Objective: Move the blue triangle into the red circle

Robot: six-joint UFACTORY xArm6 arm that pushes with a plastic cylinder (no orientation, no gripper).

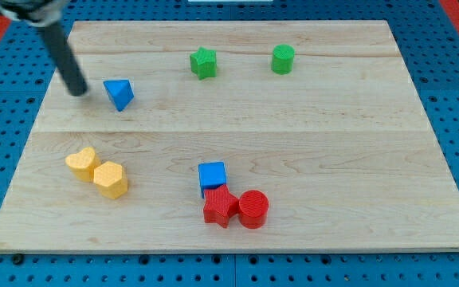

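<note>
The bare rod's tip (78, 91) is moving near the blue triangle (119, 93), at its 9 o'clock, holding nothing; the red circle (253, 209) sits well apart at 4 o'clock.

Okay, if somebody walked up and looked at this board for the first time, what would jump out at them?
Probably the dark rod slanting in from the view's top left, my tip just left of the blue triangle, with a small gap between. Next, the tight cluster near the view's bottom centre: the red circle, red star and blue cube packed together.
</note>
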